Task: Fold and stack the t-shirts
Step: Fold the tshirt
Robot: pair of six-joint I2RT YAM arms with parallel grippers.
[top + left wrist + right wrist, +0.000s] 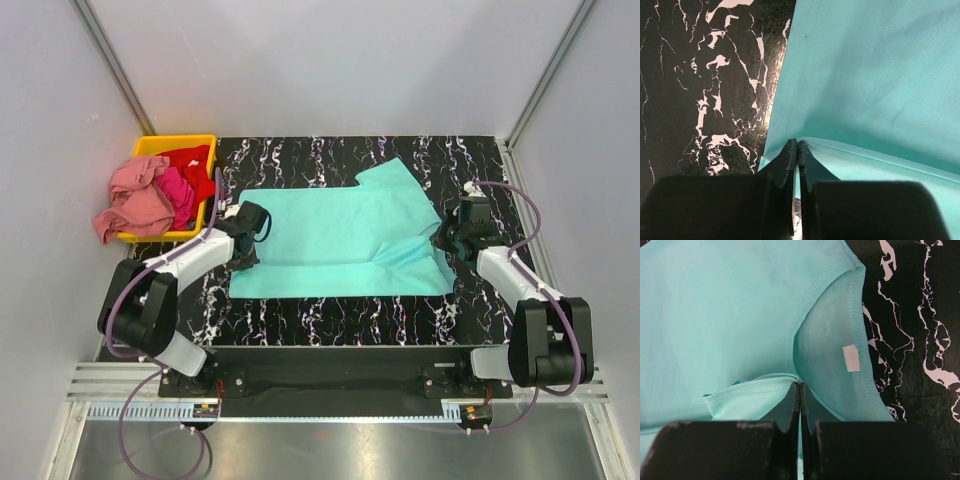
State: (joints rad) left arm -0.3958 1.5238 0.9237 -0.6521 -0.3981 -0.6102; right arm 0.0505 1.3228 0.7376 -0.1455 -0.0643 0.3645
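The turquoise-teal t-shirt (345,235) lies on the black marbled table with its front side folded over towards the middle, neck end to the right. My left gripper (247,243) is shut on its left hem edge (805,145), with cloth pinched between the fingers. My right gripper (447,240) is shut on a fold of the shirt beside the neck opening (790,380); the white label (851,358) shows inside the collar. The salmon pink t-shirt (135,200), the magenta t-shirt (178,190) and the red t-shirt (190,160) lie bunched in and over the yellow bin.
The yellow plastic bin (175,143) stands at the table's back left corner, with the pink cloth hanging over its left rim. Grey walls close in the table at the back and sides. Black marbled tabletop (330,315) shows in front of the shirt.
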